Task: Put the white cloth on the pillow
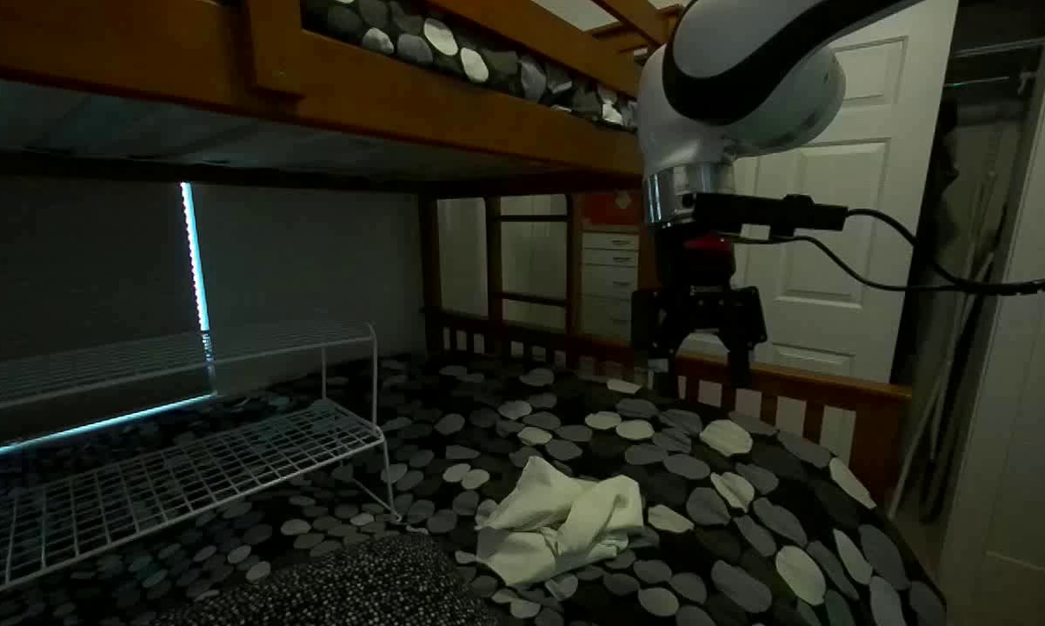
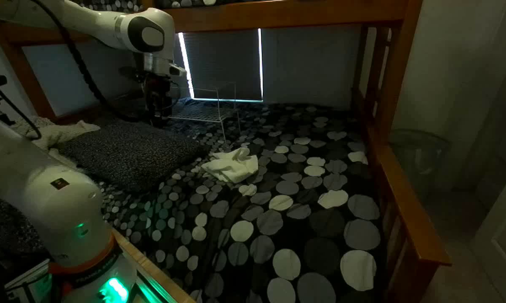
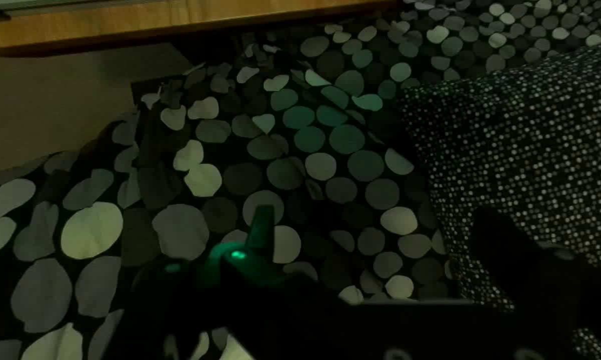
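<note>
The white cloth [image 1: 562, 526] lies crumpled on the dotted bedspread, beside the dark speckled pillow [image 1: 340, 587]. In an exterior view the cloth [image 2: 232, 165] is just off one corner of the pillow [image 2: 131, 153]. My gripper [image 1: 701, 369] hangs above the bed, fingers spread apart with nothing between them, apart from the cloth. It also shows dark in an exterior view [image 2: 158, 115]. In the wrist view the open fingers [image 3: 380, 215] are above the bedspread, one finger over the pillow [image 3: 530, 145]. A pale patch at the bottom edge there cannot be identified.
A white wire rack [image 1: 183, 474] stands on the bed near the pillow. The wooden upper bunk [image 1: 453, 96] overhangs the bed. A wooden footboard rail [image 2: 404, 206] edges one side. A cream knitted cloth [image 2: 67, 132] lies behind the pillow near the robot base.
</note>
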Available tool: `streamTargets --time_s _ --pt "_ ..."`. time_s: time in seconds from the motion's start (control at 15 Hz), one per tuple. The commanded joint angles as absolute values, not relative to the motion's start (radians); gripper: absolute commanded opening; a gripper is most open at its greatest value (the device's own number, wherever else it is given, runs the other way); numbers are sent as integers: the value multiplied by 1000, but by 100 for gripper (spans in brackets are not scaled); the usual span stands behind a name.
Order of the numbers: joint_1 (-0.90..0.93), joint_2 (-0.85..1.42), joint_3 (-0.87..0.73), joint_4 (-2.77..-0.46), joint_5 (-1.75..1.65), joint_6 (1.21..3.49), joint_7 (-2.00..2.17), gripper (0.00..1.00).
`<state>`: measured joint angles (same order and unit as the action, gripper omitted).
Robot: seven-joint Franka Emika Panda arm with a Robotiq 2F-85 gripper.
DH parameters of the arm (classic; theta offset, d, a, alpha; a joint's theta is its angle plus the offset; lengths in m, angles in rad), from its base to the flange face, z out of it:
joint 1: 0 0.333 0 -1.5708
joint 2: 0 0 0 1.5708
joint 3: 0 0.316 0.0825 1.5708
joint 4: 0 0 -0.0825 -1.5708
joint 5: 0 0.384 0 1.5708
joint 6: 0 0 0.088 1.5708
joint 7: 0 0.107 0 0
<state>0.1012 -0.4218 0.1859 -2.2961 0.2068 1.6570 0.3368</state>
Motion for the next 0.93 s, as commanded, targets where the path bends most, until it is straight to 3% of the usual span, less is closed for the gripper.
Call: streamTargets --time_s 0.0,0.33,0.87 --pt "100 -421 187 -2295 207 1655 336 100" --pt "100 -421 187 -2295 207 1655 336 100" --pt "-45 -192 73 -2237 213 1871 487 100"
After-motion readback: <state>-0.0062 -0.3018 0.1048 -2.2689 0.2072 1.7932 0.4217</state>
